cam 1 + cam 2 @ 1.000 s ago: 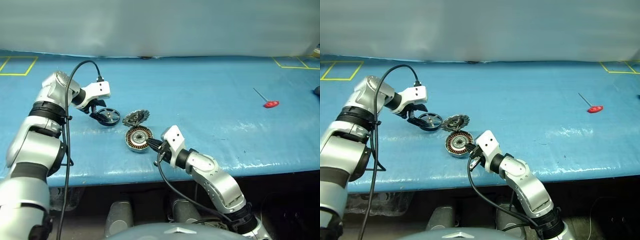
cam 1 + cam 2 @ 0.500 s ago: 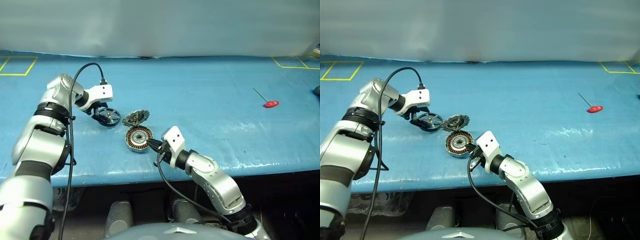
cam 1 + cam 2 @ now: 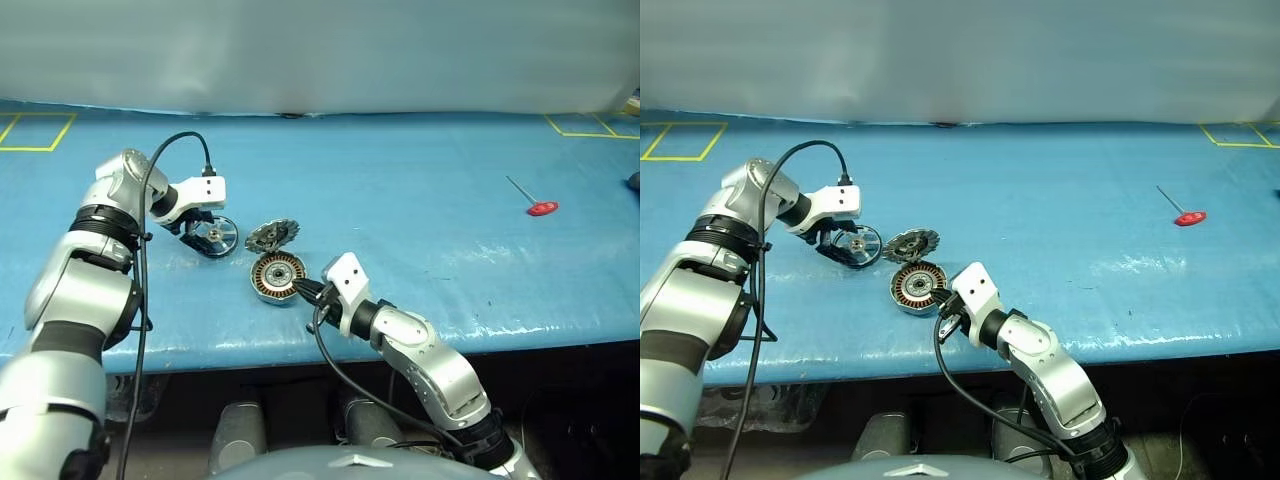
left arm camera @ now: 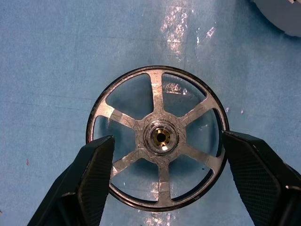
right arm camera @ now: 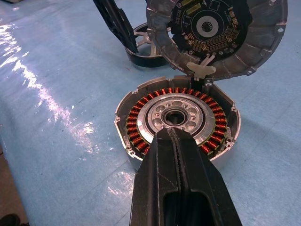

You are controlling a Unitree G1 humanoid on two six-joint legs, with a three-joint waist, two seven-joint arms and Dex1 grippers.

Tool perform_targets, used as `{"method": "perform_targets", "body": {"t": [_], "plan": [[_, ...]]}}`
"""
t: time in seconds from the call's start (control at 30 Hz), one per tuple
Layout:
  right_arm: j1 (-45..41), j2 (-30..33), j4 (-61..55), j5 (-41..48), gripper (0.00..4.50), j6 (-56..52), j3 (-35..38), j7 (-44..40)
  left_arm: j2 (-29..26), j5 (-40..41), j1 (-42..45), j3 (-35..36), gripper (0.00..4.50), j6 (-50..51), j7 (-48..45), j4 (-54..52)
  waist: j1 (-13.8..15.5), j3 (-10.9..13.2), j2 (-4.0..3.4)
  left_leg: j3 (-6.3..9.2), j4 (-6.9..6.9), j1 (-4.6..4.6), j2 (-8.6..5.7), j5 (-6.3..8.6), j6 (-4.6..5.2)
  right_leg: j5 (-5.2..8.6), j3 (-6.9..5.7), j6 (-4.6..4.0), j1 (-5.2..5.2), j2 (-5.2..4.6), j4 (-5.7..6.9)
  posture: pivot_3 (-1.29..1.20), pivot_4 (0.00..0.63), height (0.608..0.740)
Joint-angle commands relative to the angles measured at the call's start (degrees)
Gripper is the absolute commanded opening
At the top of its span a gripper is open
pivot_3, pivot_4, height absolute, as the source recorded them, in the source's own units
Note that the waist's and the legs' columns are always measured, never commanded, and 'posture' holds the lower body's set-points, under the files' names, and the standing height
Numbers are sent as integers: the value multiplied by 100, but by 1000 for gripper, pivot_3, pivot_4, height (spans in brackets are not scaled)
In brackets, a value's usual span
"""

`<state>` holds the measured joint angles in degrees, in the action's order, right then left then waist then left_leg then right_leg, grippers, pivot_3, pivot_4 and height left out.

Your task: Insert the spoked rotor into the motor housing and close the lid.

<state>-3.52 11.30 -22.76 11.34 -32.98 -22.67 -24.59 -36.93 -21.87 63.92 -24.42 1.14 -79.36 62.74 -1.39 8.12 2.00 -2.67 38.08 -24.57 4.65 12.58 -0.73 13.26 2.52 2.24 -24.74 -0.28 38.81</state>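
A: Left gripper (image 4: 162,181)?
B: Spread wide, a finger each side of the rotor (image 4: 157,137), rotor flat on the bench (image 3: 420,200), left-centre of frame.
A: Right gripper (image 3: 303,291)?
B: Pressed together, holding nothing, tip at the housing (image 3: 276,276) rim. Lid (image 3: 272,235) stands open behind it, hinged.

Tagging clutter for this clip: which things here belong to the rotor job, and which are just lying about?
Belonging to the job:
spoked rotor
motor housing
lid

Lying about:
red-handled tool
yellow tape marks
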Motion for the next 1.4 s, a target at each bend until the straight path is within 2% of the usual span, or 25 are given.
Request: {"method": "perform_targets", "body": {"t": [0.03, 0.37, 0.47, 0.67, 0.97, 1.17, 1.27, 1.4], "plan": [[-33, -29, -231, -18, 0, 96, -6, 26, -43, -57, 153, 34, 3928, -8, 99, 12, 1, 0, 0, 0, 0, 0, 0, 0, 0, 0, 0, 1, 0, 0, 0, 0, 150, 740], [-28, -23, -215, -42, 0, 102, -19, 23, -56, -104, 166, 74, 3928, 129, 486, 124, 1, 0, 0, 0, 2, 0, 0, 0, 0, -4, 0, 6, 0, 0, 1, 0, 150, 740], [-42, -24, -208, -54, 0, 106, -17, 8, -60, -78, 165, 98, 3375, 158, 492, 136, 0, 0, 0, 0, 2, 0, 0, 0, 0, -4, 0, 6, 0, 0, 1, 0, 150, 740], [-56, -21, -195, -72, 0, 105, -20, -9, -60, -32, 151, 156, 1467, 165, 451, 102, -6, -1, 1, 0, 3, 4, 0, 0, 0, -5, 0, 6, 3, 0, 3, 0, 150, 740], [-95, -12, -180, -92, 0, 83, 6, -23, -232, 15, 152, 232, 1473, -23, 368, -19, -9, -1, 1, 0, 6, 3, 0, 0, 0, -7, 0, 2, 2, 0, 6, 0, 150, 740], [-148, -23, -144, -104, 0, 84, 14, -38, -565, 91, 28, 313, 1473, -77, 230, -301, -12, -1, 1, 0, 6, 2, 0, 0, 0, -9, 0, -1, 2, 0, 6, 0, 150, 740], [-168, -27, -130, -106, 0, 86, 4, -49, -803, 222, -195, 401, 1473, -88, 52, -706, -12, -1, 1, 0, 6, 3, 0, 0, 0, -9, 0, -2, 2, 0, 6, 0, 150, 740], [-199, -40, -100, -100, 0, 86, -7, -83, -1268, 531, -857, 636, 1473, 217, -380, -1850, -45, -1, 0, 0, 3, 2, 2, 0, 0, -15, 0, -15, 1, -1, 7, 0, 150, 740]]}}
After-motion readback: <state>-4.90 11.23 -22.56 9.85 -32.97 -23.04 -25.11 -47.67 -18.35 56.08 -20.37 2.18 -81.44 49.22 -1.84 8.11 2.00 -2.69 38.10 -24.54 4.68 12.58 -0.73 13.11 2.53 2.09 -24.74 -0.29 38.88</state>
